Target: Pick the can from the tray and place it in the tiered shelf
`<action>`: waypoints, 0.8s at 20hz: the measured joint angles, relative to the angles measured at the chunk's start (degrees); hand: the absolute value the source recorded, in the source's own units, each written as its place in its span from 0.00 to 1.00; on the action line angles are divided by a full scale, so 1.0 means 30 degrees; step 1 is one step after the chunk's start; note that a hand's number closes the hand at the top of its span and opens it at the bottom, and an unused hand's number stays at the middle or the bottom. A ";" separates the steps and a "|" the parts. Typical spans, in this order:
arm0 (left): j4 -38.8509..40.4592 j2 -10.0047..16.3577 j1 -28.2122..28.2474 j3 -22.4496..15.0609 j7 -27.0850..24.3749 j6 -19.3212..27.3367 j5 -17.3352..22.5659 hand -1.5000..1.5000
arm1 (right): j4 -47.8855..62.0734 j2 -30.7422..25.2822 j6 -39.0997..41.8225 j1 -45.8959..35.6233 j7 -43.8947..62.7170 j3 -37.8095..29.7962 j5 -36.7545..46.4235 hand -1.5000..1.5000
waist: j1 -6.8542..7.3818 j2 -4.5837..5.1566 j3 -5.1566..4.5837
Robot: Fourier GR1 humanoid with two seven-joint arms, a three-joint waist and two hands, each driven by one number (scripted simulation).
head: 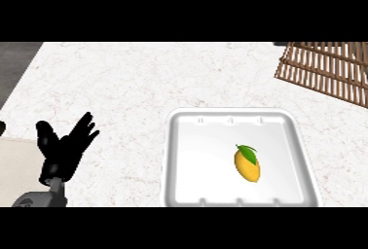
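I look steeply down on a white stone counter top with faint pinkish veining — evenly lit, matte. Its left edge slants away, and beyond it lies a dark grey floor strip.

The white tray lies flat at the view's lower right, a shallow rectangle with rounded corners and a raised rim. On its floor, right of centre, lies a yellow oval fruit with a green leaf at its upper end, possibly a mango. The brown slatted tiered shelf stands at the upper right, well apart from the tray and partly out of view.
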 measured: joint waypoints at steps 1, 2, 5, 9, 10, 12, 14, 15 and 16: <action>0.0021 -0.0025 -0.0093 0.0037 0.0173 0.0095 -0.0050 0.50 | 0.0788 -0.0255 0.0121 -0.0191 -0.0592 -0.0076 0.0033 1.00 | -0.0003 0.0013 -0.0005; 0.0228 -0.0049 -0.0222 0.0062 0.0182 0.0080 -0.0104 0.50 | 0.1723 -0.0420 0.0151 -0.0536 -0.1157 -0.0081 0.0125 1.00 | 0.0021 0.0026 0.0003; 0.0371 -0.0249 -0.0200 0.0059 -0.0174 0.0057 -0.0307 0.50 | 0.3749 -0.0665 0.0383 -0.1192 -0.2627 0.0133 0.0402 1.00 | 0.0047 0.0014 0.0028; 0.0466 -0.0210 -0.0319 0.0207 -0.0134 -0.0195 -0.0305 0.50 | 0.6383 -0.0702 0.0104 -0.1930 -0.4574 0.0552 0.1143 1.00 | 0.0116 0.0045 0.0025; 0.0194 -0.0282 -0.0170 0.0141 -0.0125 -0.0183 -0.0333 0.50 | 0.7008 -0.0792 -0.0042 -0.1874 -0.5234 0.0566 0.1318 1.00 | 0.0131 0.0049 0.0022; 0.0391 -0.0287 -0.0377 0.0248 -0.0086 -0.0232 -0.0347 0.50 | 0.8376 -0.0676 -0.0519 -0.2456 -0.6026 0.0852 0.1907 1.00 | 0.0201 0.0083 0.0027; 0.0562 -0.0274 -0.0344 0.0359 -0.0547 -0.0460 -0.0352 0.50 | 0.9639 -0.0769 -0.0899 -0.2803 -0.7102 0.0912 0.2292 1.00 | 0.0247 0.0115 0.0018; 0.0620 -0.0176 -0.0407 0.0439 -0.0466 -0.0607 -0.0293 0.50 | 1.0260 -0.0720 -0.1222 -0.2783 -0.7643 0.0893 0.2449 1.00 | 0.0245 0.0120 0.0016; 0.0431 -0.0283 -0.0379 0.0375 -0.0259 -0.0518 -0.0303 0.50 | 1.0851 -0.0692 -0.1460 -0.2993 -0.7947 0.0910 0.2644 1.00 | 0.0263 0.0125 0.0020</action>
